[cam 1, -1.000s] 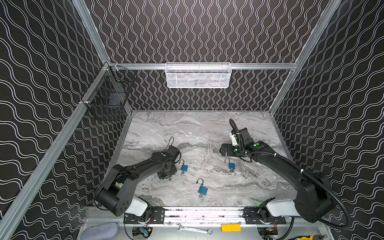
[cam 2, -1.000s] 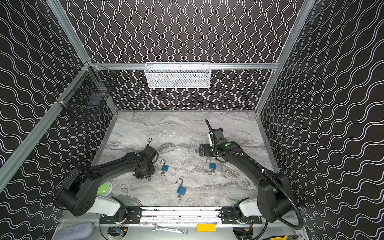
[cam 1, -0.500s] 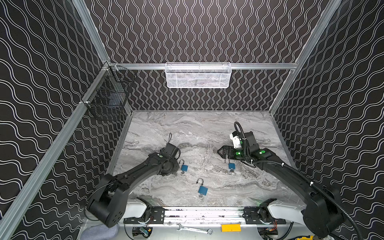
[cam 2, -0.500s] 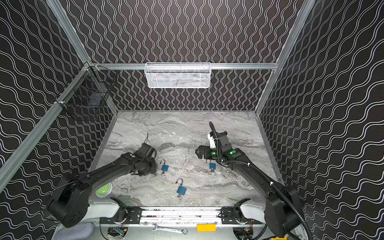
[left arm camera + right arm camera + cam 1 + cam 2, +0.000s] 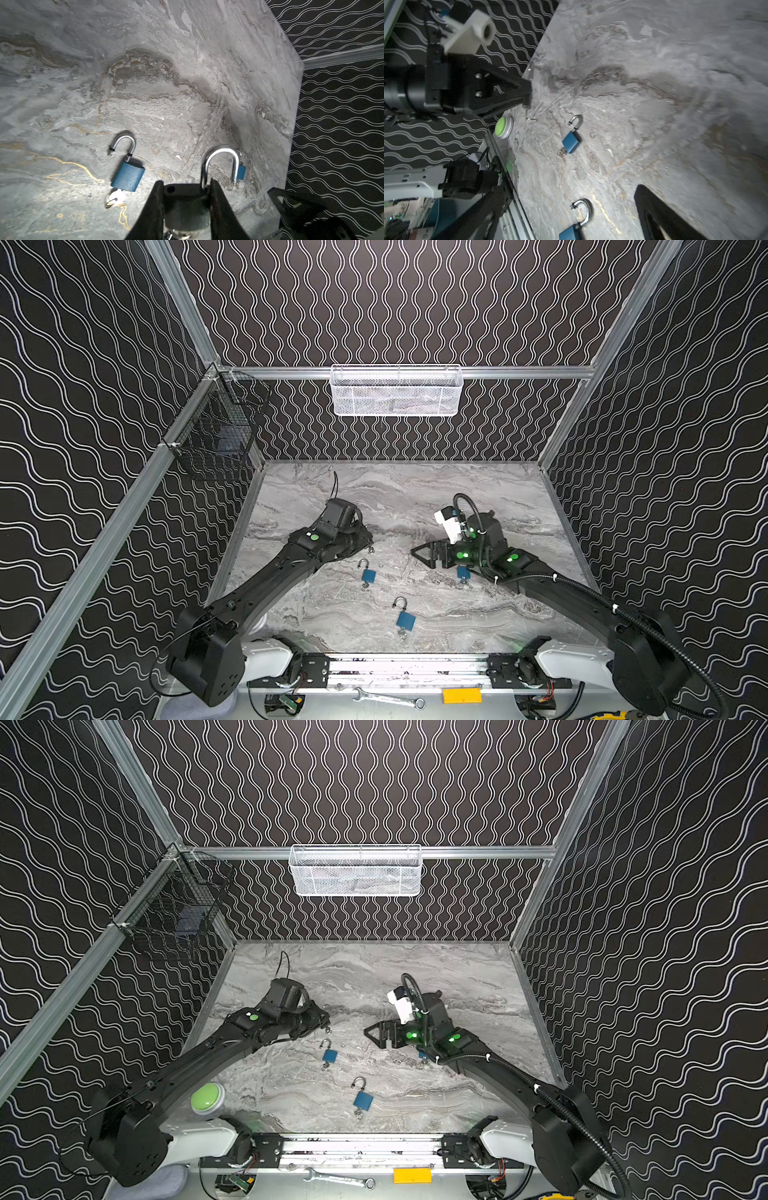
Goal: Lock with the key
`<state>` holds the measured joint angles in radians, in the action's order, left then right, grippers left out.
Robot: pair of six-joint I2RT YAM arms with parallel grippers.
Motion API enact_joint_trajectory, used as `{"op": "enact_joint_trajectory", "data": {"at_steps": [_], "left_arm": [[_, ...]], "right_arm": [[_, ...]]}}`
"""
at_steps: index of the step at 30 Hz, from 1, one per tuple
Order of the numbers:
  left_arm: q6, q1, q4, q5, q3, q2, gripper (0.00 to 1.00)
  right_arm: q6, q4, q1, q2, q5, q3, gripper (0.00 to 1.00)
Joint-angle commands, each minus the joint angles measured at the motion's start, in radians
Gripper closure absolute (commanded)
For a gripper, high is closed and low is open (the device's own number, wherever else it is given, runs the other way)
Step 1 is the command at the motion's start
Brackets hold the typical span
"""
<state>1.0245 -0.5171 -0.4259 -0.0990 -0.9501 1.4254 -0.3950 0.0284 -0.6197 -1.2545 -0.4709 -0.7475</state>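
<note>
My left gripper (image 5: 365, 545) (image 5: 186, 182) is shut on a padlock (image 5: 187, 212) whose body lies in shadow between the jaws. Its silver shackle (image 5: 218, 153) stands open past the fingertips, and bright metal shows at its keyhole end. A blue padlock (image 5: 368, 574) (image 5: 127, 176) lies open on the marble table (image 5: 415, 497) with a key (image 5: 116, 197) in it. Another blue padlock (image 5: 405, 619) lies nearer the front, a third (image 5: 462, 572) beneath my right wrist. My right gripper (image 5: 422, 555) is open and empty, pointing at the left gripper (image 5: 527, 93).
A green push button (image 5: 206, 1096) (image 5: 503, 127) sits at the front left by the left arm's base. A white mesh basket (image 5: 395, 390) hangs on the back rail and a black wire basket (image 5: 216, 435) on the left rail. Walls enclose the table on three sides.
The left gripper has moved back and slightly right, away from the padlock on the table. The right gripper has swung left and lower, toward the middle, still open.
</note>
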Motion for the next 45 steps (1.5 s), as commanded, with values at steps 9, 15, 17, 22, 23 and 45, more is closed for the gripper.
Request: {"op": "enact_joint_trajectory", "data": {"at_steps": [9, 15, 17, 22, 23, 45], "left_arm": [[0.164, 0.0, 0.155, -0.069, 0.087, -0.05, 0.93], [0.156, 0.001, 0.137, -0.063, 0.071, -0.066, 0.94], [0.15, 0.0, 0.124, -0.058, 0.064, -0.072, 0.94], [0.158, 0.0, 0.127, -0.06, 0.074, -0.085, 0.94], [0.163, 0.0, 0.133, -0.063, 0.08, -0.089, 0.94], [0.203, 0.001, 0.174, -0.071, 0.116, -0.128, 0.96]], "right_arm": [[-0.051, 0.409, -0.249, -0.1, 0.399, 0.026, 0.31], [-0.076, 0.475, -0.294, -0.167, 0.425, 0.02, 0.39], [-0.086, 0.487, -0.299, -0.189, 0.422, 0.015, 0.4], [-0.09, 0.533, -0.317, -0.219, 0.415, -0.002, 0.45], [-0.092, 0.536, -0.318, -0.223, 0.416, -0.006, 0.45], [-0.121, 0.627, -0.362, -0.327, 0.506, -0.048, 0.62]]}}
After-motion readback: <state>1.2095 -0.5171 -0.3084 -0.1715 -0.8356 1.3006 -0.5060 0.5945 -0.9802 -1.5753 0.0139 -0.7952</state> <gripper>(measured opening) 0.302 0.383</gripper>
